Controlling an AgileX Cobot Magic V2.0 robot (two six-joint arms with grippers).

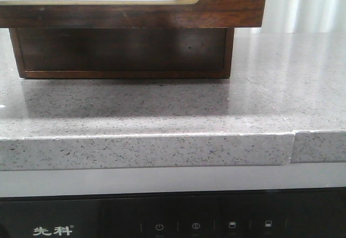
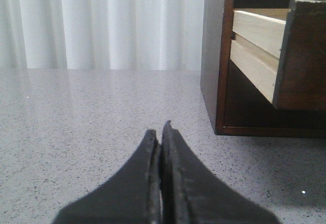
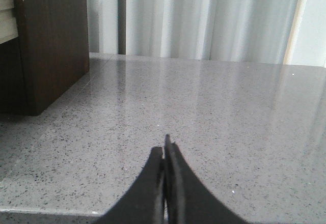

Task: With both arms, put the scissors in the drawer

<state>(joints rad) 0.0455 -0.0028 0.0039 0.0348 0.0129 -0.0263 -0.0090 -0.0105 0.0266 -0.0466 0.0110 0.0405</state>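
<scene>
The dark brown drawer (image 1: 227,2) stands pulled out of its wooden box (image 1: 124,54) at the back left of the grey stone counter. In the left wrist view the drawer's dark front (image 2: 305,56) and pale wooden side (image 2: 254,30) stick out of the box (image 2: 214,61). My left gripper (image 2: 159,132) is shut and empty, low over the counter beside the box. My right gripper (image 3: 164,150) is shut and empty over the counter, with the box (image 3: 51,46) off to one side. The scissors are not in view. Neither arm shows in the front view.
The speckled grey counter (image 1: 216,113) has a front edge with a seam (image 1: 292,146) at the right. Below it is a black appliance panel (image 1: 173,222). White curtains (image 2: 102,25) hang behind the counter.
</scene>
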